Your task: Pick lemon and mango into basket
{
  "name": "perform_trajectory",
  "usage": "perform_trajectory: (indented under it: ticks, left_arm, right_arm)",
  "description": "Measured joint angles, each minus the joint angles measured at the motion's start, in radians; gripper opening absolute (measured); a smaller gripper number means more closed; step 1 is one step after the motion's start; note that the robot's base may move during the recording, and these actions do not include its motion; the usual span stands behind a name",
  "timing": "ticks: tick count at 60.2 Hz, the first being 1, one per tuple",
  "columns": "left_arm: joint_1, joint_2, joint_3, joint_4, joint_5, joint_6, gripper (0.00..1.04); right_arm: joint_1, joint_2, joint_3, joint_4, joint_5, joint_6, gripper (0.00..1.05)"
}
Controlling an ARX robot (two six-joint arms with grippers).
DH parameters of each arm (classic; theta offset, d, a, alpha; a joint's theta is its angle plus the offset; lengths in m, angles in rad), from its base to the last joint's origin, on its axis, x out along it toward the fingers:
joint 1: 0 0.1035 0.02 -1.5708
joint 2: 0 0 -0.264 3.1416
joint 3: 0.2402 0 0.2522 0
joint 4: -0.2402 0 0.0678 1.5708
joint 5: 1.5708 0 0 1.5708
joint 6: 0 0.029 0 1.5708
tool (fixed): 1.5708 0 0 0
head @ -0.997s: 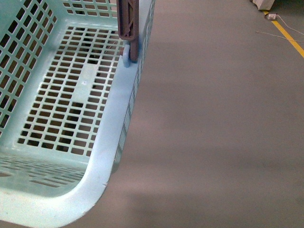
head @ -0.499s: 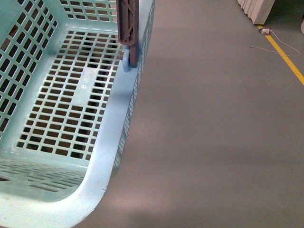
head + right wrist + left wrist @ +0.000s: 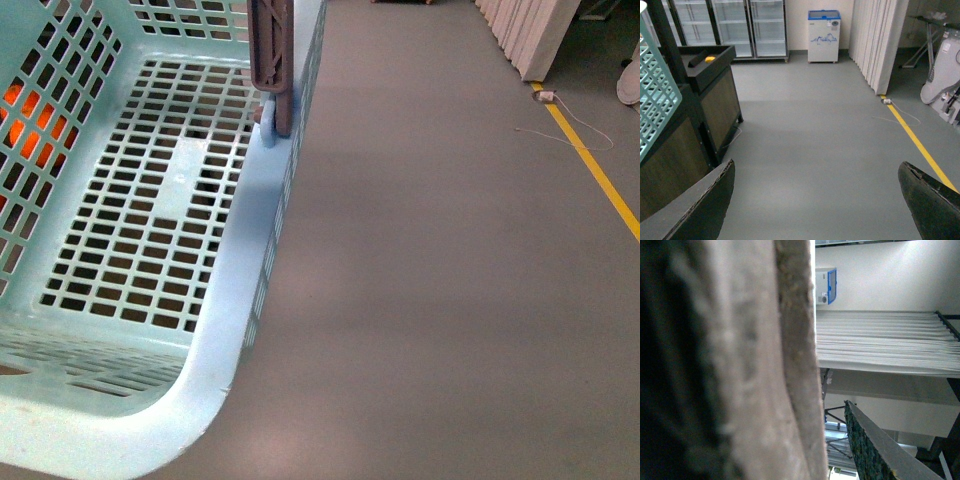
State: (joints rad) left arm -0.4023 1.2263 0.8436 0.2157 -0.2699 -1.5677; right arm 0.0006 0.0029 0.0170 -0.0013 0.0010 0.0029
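Grey floor [image 3: 450, 300] beside basket [image 3: 235, 290]; right fingers [image 3: 710, 205] spread apart.

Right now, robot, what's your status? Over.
Right gripper jaws wide open, empty. Left jaws unreadable, view blurred. Basket holds nothing where seen; lemon on the dark cabinet. Dark cabinet near basket.

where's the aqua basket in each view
front view: light aqua slotted plastic basket fills the left half
left wrist view: not in it
right wrist view: a strip of its lattice wall at the edge, beside the dark wooden stand
shared landmark: white pleated partition, in all three
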Motion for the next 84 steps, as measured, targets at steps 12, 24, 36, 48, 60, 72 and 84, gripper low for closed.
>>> perform_trajectory:
  ticks: [12, 24, 36, 48, 60, 72, 84]
  left_arm:
    - [0.000, 0.000, 0.000, 0.000, 0.000, 0.000, 0.29]
    - [-0.008, 0.000, 0.001, 0.000, 0.006, 0.000, 0.29]
    - [-0.010, 0.000, 0.001, 0.000, 0.003, -0.013, 0.29]
    - [-0.006, -0.002, 0.003, 0.000, 0.001, 0.000, 0.29]
    - [-0.006, -0.001, 0.003, -0.001, 0.002, 0.000, 0.29]
    - [-0.006, -0.002, 0.003, -0.001, 0.003, -0.001, 0.29]
    - [-0.005, -0.002, 0.003, 0.000, 0.001, 0.000, 0.29]
  right_arm:
    - [0.000, 0.000, 0.000, 0.000, -0.001, 0.000, 0.96]
    - [0.000, 0.000, 0.000, 0.000, 0.004, 0.000, 0.96]
    - [0.000, -0.001, 0.000, 0.000, 0.003, 0.000, 0.96]
    - [0.000, 0.000, 0.000, 0.000, 0.002, 0.000, 0.96]
    - [0.000, 0.000, 0.000, 0.000, 0.000, 0.000, 0.96]
    - [0.000, 0.000, 0.000, 0.000, 0.000, 0.000, 0.96]
    - [0.000, 0.000, 0.000, 0.000, -0.001, 0.000, 0.96]
